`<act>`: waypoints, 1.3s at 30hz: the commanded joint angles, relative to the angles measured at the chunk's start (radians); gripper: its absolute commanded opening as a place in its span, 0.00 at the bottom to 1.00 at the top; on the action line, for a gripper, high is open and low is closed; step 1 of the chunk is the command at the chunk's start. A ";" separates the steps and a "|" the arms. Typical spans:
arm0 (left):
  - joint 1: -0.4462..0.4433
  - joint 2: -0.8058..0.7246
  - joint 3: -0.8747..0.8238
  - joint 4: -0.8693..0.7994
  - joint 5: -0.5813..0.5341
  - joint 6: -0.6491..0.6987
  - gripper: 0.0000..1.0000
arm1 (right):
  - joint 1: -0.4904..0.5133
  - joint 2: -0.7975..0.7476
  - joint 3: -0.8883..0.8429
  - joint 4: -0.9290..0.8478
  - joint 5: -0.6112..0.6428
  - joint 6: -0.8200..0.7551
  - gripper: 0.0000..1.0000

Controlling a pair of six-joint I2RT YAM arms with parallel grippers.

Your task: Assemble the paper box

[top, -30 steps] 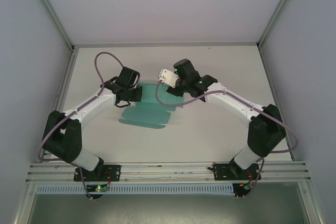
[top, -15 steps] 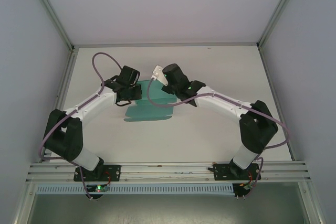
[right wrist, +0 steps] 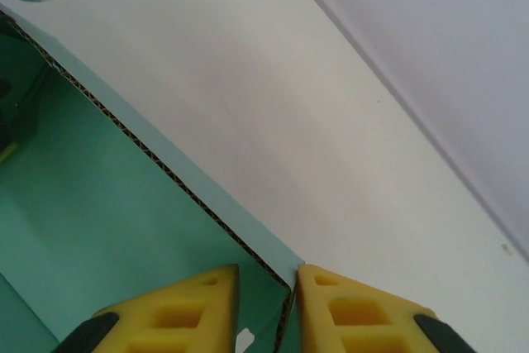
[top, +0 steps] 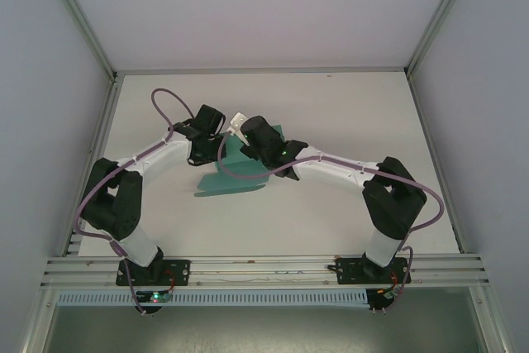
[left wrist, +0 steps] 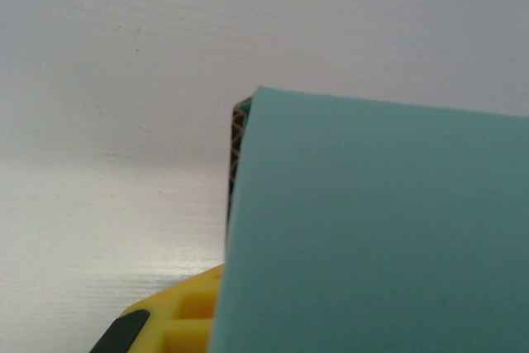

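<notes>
Top external view has the teal-green corrugated-card paper box (top: 231,186) lying partly folded near the middle of the white table (top: 347,105), between the two arms; its lower panel lies flat toward the near side, while other panels rise under the wrists and are largely hidden by them; both arms reach inward and meet over the card, the left gripper (top: 216,148) at its left part and the right arm's black wrist just beside it to the right; a lilac cable (top: 165,98) loops off the left arm.

Left wrist view looks along a broad teal panel that stands up from the table and covers the lower right of the picture; its cut edge shows the brown fluting of the card; one yellow finger (left wrist: 169,324) lies against the panel's left face, the other is hidden behind the card; the claw is clenched on this panel of the paper box.

Right wrist view shows the right gripper (right wrist: 266,272) astride an upright wall of the box; the wall's fluted top edge runs diagonally down from the upper left and passes between the two yellow fingers (right wrist: 178,316); the green inner face lies to the left and bare table to the right; the card touches the right-hand finger, a narrow strip of green shows beside the other, and I cannot tell whether the pads actually pinch the wall.
</notes>
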 commanded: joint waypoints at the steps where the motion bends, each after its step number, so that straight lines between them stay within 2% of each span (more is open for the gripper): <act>1: -0.011 -0.030 0.030 0.051 0.051 0.013 0.00 | 0.007 -0.030 -0.042 -0.024 -0.177 0.088 0.28; 2: -0.011 -0.032 0.025 0.057 0.055 0.027 0.00 | -0.006 -0.052 -0.052 -0.018 -0.219 0.123 0.33; 4: -0.012 -0.050 0.009 0.076 0.061 0.060 0.00 | -0.039 -0.113 -0.082 0.007 -0.323 0.181 0.55; 6: -0.012 -0.077 -0.020 0.100 0.047 0.082 0.00 | -0.077 -0.190 -0.127 0.049 -0.381 0.243 0.71; 10: -0.011 -0.134 -0.079 0.142 0.020 0.136 0.00 | -0.156 -0.352 -0.226 0.112 -0.460 0.347 0.89; 11: -0.011 -0.149 -0.094 0.153 0.014 0.149 0.00 | -0.173 -0.392 -0.247 0.116 -0.464 0.357 0.98; 16: -0.011 -0.201 -0.137 0.182 -0.016 0.182 0.00 | -0.212 -0.559 -0.331 0.078 -0.335 0.324 0.99; 19: -0.011 -0.213 -0.144 0.196 -0.007 0.191 0.00 | -0.237 -0.597 -0.342 0.060 -0.293 0.304 0.99; 25: -0.011 -0.220 -0.153 0.215 0.015 0.188 0.00 | -0.253 -0.476 -0.296 0.044 -0.284 0.298 0.99; 30: -0.011 -0.221 -0.155 0.217 0.033 0.183 0.00 | -0.254 -0.349 -0.251 0.090 -0.332 0.300 0.98; 33: -0.013 -0.221 -0.161 0.236 0.062 0.183 0.00 | -0.254 -0.295 -0.246 0.178 -0.357 0.337 0.98; 39: -0.027 -0.210 -0.155 0.242 0.103 0.183 0.00 | -0.248 -0.223 -0.274 0.445 -0.326 0.453 0.98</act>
